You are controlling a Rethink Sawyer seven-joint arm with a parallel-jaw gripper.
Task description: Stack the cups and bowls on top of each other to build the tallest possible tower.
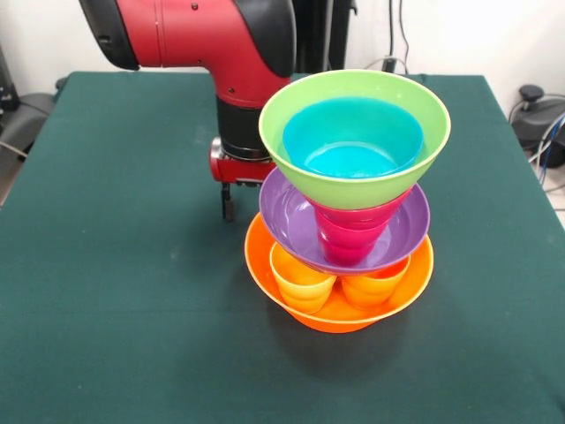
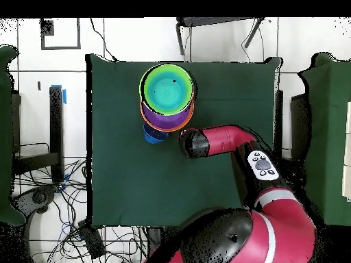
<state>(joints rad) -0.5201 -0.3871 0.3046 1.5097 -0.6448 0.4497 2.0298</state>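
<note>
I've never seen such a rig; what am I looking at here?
The red and black machine is a robot arm with a gripper at its tip. One picture looks across the green table; the other looks straight down. A tower stands there: orange bowl holding a yellow cup and an orange cup, then purple bowl, red cup, and lime green bowl with a light blue bowl inside. The gripper hangs beside it; it holds nothing.
</note>
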